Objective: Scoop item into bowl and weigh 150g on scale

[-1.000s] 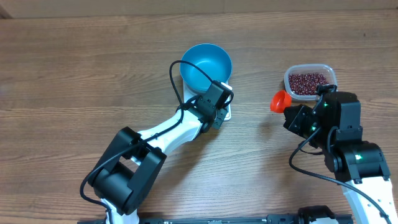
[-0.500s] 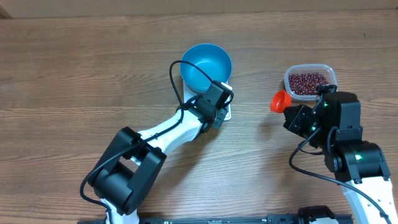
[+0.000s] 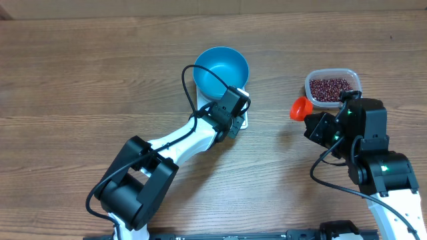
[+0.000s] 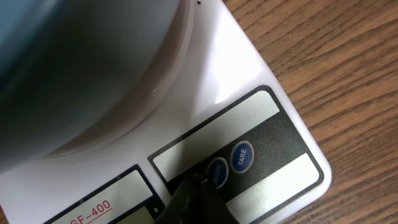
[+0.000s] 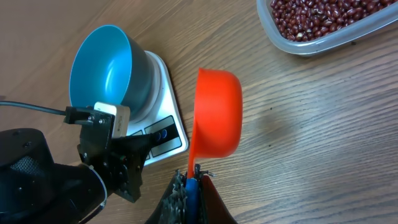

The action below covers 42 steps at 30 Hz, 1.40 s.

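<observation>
**One bowl (image 3: 222, 71) on one scale (image 4: 249, 68); beans (image 3: 330, 87) in one tub (image 3: 355, 79) to its right.**
Left tool (image 4: 198, 193) clenched at scale's button edge; right tool (image 5: 189, 186) grips one scoop (image 5: 217, 112) over bare surface (image 3: 273, 153) between scale and tub.

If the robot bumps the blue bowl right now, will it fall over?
Probably it slides rather than falls: the bowl is empty, so likely light, and the scale top under it looks smooth. A hard knock near the rim might tip it, since it is deep and narrows toward its base.
</observation>
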Motion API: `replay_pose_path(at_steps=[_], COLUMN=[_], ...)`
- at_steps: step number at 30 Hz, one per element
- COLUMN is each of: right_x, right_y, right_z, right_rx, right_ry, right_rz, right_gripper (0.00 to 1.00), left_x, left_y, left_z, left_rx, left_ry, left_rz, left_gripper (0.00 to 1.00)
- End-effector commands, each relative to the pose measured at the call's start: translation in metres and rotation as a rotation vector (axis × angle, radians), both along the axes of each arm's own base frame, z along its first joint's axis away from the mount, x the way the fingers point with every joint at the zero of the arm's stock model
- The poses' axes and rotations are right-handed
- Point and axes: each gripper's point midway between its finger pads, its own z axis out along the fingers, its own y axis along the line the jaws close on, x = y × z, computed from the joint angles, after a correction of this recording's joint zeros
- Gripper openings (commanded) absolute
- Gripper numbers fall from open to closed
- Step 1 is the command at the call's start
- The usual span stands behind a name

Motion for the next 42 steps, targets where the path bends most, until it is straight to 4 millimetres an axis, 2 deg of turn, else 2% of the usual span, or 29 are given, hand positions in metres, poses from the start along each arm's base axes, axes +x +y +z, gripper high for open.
replay_pose_path(at_steps=[1,6,13,30,34,38,42], right_x=[0.003,0.003,0.003,0.004,0.004,0.004,0.004], right_y=[0.000,0.000,0.000,0.000,0.000,0.000,0.000], right_z=[0.010,0.010,0.010,0.011,0.011,0.011,0.011], right_rx=[0.003,0.003,0.002,0.003,0.002,0.002,0.003], right_ry=[-0.029,-0.029,-0.029,-0.033,-0.033,-0.034,-0.033], right_rz=[-0.001,-0.001,-0.001,-0.001,-0.001,-0.001,-0.002], right_gripper=[0.04,0.04,0.04,0.04,0.04,0.04,0.04], left_x=[-0.001,-0.001,-0.007,-0.013,-0.010,-0.005,-0.008], left_y=[0.006,0.007,0.010,0.015,0.012,0.008,0.011], left_z=[-0.009,-0.011,-0.034,-0.038,-0.023,0.018,0.056], left_rx=[0.034,0.036,0.066,0.092,0.069,0.016,-0.019], left_ry=[0.005,0.008,0.058,0.085,0.056,-0.012,-0.056], left_rz=[-0.006,-0.006,-0.010,-0.010,-0.010,-0.010,-0.009], left_gripper=[0.04,0.04,0.04,0.04,0.04,0.04,0.04])
